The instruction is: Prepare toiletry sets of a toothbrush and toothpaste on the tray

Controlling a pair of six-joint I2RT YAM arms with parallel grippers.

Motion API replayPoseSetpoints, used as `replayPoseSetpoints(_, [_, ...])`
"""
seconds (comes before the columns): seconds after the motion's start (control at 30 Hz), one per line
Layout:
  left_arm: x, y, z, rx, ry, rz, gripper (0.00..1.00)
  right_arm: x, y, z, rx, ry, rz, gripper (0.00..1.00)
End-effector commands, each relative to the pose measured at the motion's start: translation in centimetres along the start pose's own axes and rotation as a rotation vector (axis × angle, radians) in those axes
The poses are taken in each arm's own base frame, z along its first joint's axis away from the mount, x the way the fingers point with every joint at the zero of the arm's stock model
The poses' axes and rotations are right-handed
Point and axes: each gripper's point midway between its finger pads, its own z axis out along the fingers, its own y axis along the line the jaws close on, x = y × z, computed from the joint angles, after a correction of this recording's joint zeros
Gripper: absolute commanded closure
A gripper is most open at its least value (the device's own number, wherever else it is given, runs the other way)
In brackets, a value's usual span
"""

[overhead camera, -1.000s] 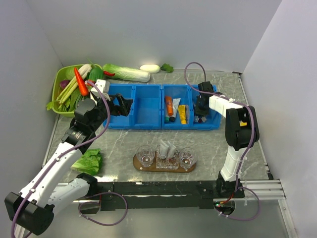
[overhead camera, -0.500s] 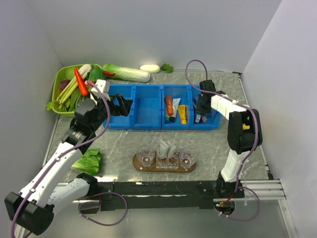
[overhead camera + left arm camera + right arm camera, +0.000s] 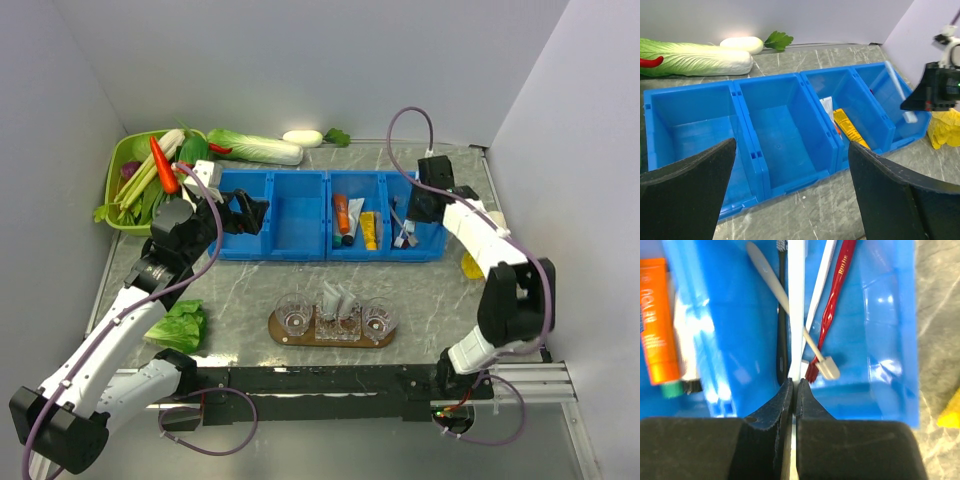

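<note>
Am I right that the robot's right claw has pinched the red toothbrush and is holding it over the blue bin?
Not quite. The right gripper is shut on the pale blue toothbrush, not the red one. The red toothbrush lies loose in the blue bin underneath. The right wrist view shows this plainly.

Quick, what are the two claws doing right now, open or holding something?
Left gripper: open, holding nothing, over the blue bins.
Right gripper: closed on a pale toothbrush.

Four blue bins, one tray
</note>
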Motion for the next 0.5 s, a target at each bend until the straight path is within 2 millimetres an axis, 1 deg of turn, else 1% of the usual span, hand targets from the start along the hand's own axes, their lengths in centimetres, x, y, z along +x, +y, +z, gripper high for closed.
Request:
replayPoseSetpoints(0.0, [-0.7,-1.0,0.1,0.046,-0.024,0.002,0.01,-0.8,-0.1,-4.9,-0.043,-0.086,-0.045,1.0])
replayPoseSetpoints(0.03, [-0.7,-1.0,0.1,0.047,-0.023,-0.001,0.01,-1.1,0.1,-6.6,-0.067,-0.121,-0.054,1.0])
replayPoseSetpoints(0.07, [-0.7,-1.1,0.1,0.051,-0.021,-0.002,0.01,-1.0,0.2,-7.5,-0.078,-0.128,-0.073,1.0])
replayPoseSetpoints(0.1, [-0.7,-1.2,0.1,0.053,-0.02,-0.011,0.01,-0.8,0.9,-8.6,-0.101,-0.144,-0.097,1.0])
replayPoseSetpoints(0.13, [-0.9,-1.4,0.2,0.061,-0.021,-0.017,0.01,-1.2,1.3,-10.5,-0.128,-0.19,-0.113,1.0])
replayPoseSetpoints(0.17, [-1.0,-1.7,0.2,0.076,-0.018,-0.023,0.01,-0.9,1.7,-11.5,-0.145,-0.201,-0.148,1.0])
replayPoseSetpoints(0.2, [-1.0,-2.0,0.2,0.084,-0.016,-0.046,0.01,-0.8,2.4,-12.5,-0.17,-0.218,-0.174,1.0])
replayPoseSetpoints(0.23, [-1.5,-2.5,0.3,0.1,-0.022,-0.06,0.01,-0.6,4.1,-14.6,-0.225,-0.255,-0.23,1.0])
replayPoseSetpoints(0.27, [-1.9,-3.3,0.2,0.139,-0.021,-0.075,0.01,0.0,4.6,-15.6,-0.241,-0.252,-0.259,1.0])
replayPoseSetpoints(0.3, [-2.2,-4.1,0.1,0.163,-0.018,-0.117,0.01,0.0,5.2,-16.8,-0.26,-0.273,-0.283,1.0])
replayPoseSetpoints(0.33, [-3.0,-4.8,0.1,0.187,-0.024,-0.141,0.02,0.8,6.8,-18.4,-0.311,-0.284,-0.327,1.0])
replayPoseSetpoints(0.37, [-3.3,-6.0,-0.1,0.228,-0.021,-0.164,0.02,1.2,7.4,-19.3,-0.332,-0.29,-0.346,1.0])
replayPoseSetpoints(0.4, [-4.2,-6.9,-0.4,0.248,-0.032,-0.211,0.02,1.7,7.7,-20.2,-0.342,-0.288,-0.37,1.0])
replayPoseSetpoints(0.43, [-4.5,-7.6,-0.5,0.265,-0.036,-0.231,0.02,2.6,8.9,-21.3,-0.384,-0.287,-0.407,1.0])
replayPoseSetpoints(0.47, [-4.8,-9.2,-0.9,0.304,-0.039,-0.262,0.01,3.2,9.6,-21.9,-0.408,-0.282,-0.427,1.0])
